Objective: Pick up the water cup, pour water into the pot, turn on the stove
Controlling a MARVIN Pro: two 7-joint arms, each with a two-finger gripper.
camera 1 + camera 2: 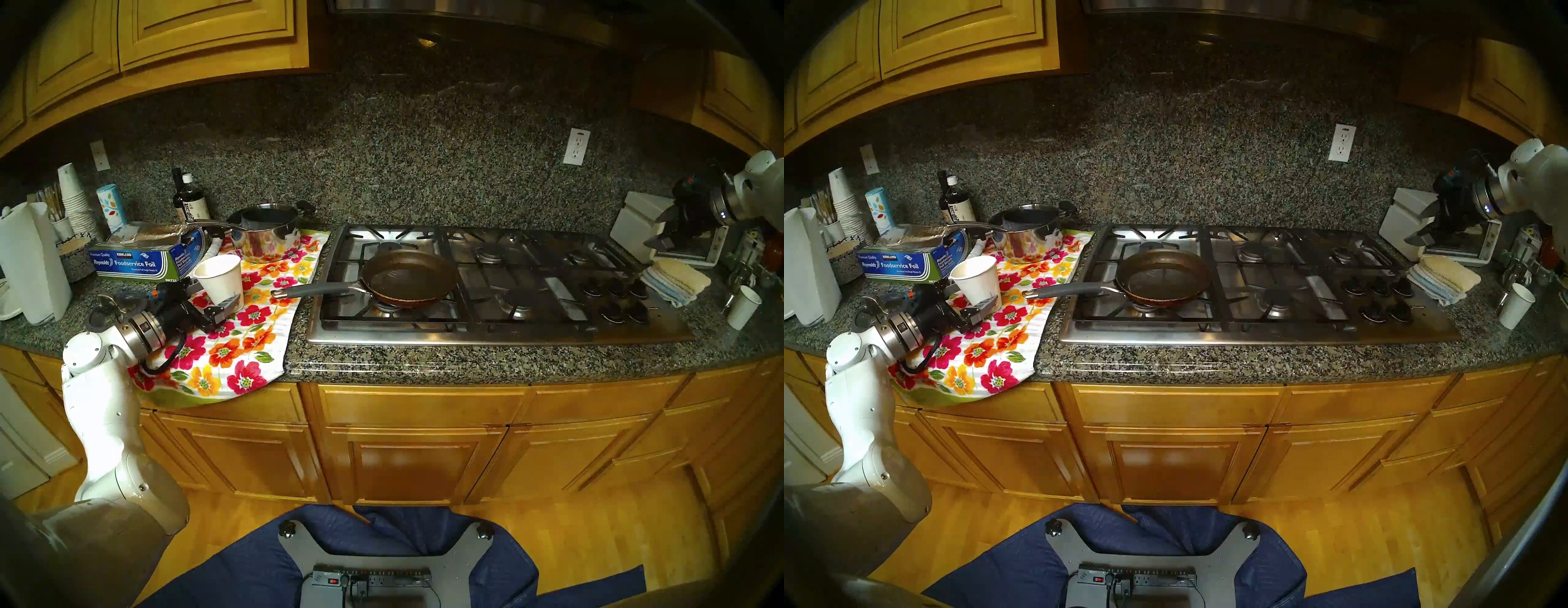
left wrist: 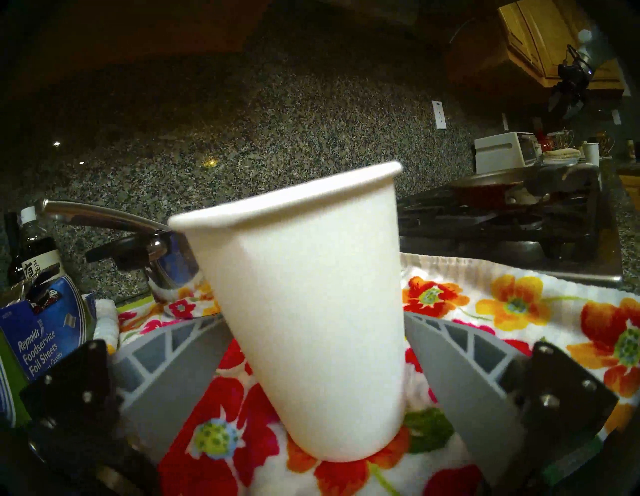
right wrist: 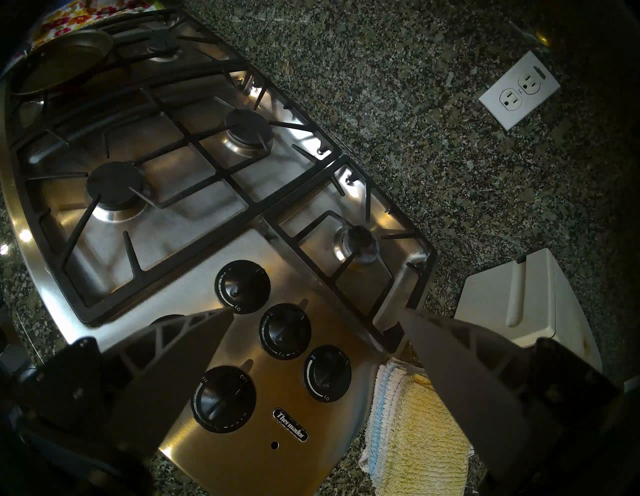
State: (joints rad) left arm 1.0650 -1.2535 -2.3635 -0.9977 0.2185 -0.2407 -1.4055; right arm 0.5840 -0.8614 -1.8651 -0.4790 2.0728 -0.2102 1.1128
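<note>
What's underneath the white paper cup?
The plain white paper cup stands on a flowery cloth towel, between the left gripper fingers. The patch of towel right beneath its base is hidden.

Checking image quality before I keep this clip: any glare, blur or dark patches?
Head views: sharp, fisheye-bent, dark rim, glare on the stove. Left wrist: the water cup slightly soft, upper background dim. Right wrist: bright reflections around the burners, corners dark.
</note>
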